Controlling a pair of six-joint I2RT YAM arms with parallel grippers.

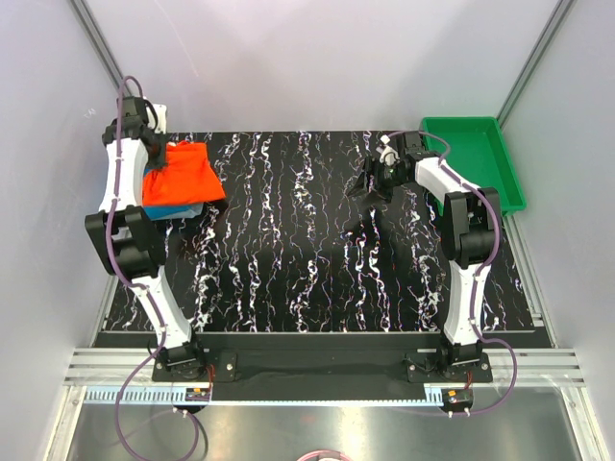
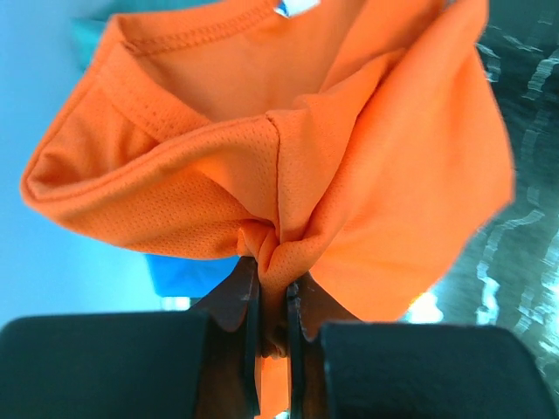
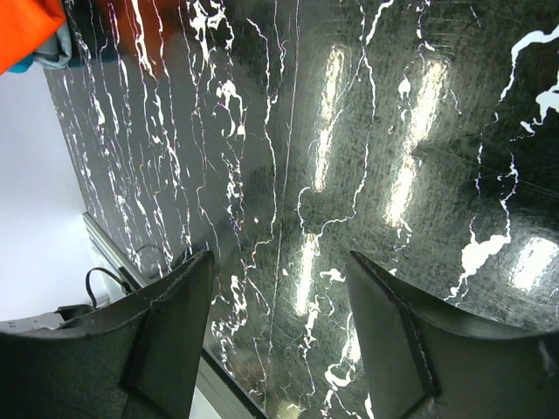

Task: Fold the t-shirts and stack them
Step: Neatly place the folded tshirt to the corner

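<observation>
The orange-red t-shirt (image 1: 185,174) hangs bunched at the table's far left corner. My left gripper (image 1: 154,164) is shut on a pinch of its cloth; in the left wrist view the fabric (image 2: 288,166) is squeezed between the jaws (image 2: 272,284). The teal-blue t-shirt (image 1: 171,207) lies under it, only an edge showing, and also shows in the left wrist view (image 2: 188,275). My right gripper (image 1: 375,182) is open and empty above the bare table at the far right; in the right wrist view its fingers (image 3: 175,332) stand wide apart.
A rigid green tray (image 1: 473,158) stands at the far right corner, beside the right arm. The black marbled tabletop (image 1: 317,259) spans the middle. White enclosure walls rise on the left, back and right.
</observation>
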